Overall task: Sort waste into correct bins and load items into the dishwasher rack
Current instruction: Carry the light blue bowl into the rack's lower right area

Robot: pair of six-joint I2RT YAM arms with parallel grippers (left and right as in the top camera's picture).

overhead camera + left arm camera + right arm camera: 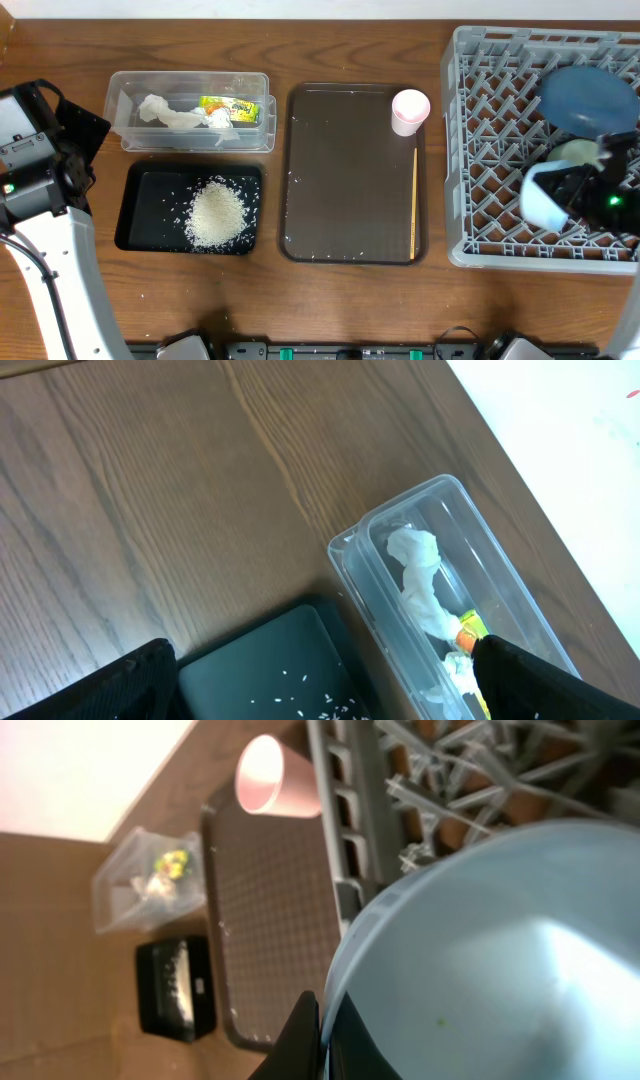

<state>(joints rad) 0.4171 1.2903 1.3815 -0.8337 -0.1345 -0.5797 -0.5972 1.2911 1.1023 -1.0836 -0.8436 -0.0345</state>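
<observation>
In the overhead view the right gripper is largely masked by its own dark body. The mint green bowl beside it is only partly seen. In the right wrist view the light blue bowl fills the lower right of the frame and its far rim is cut off. Only the tips of the left gripper are shown in the left wrist view, at the bottom corners.

The bowl's rim is pinched tight by the right gripper's 2 fingers, and the bowl is held tilted over the grey dishwasher rack, near its front. The dark blue plate is seen in the rack's far part. The left gripper is spread wide with nothing grasped, above the table by the 2 bins.

Crumpled tissue and a wrapper are contained in the clear tub. Rice is heaped in the black tray. A pink cup and chopsticks are left on the brown tray, between bins and rack.
</observation>
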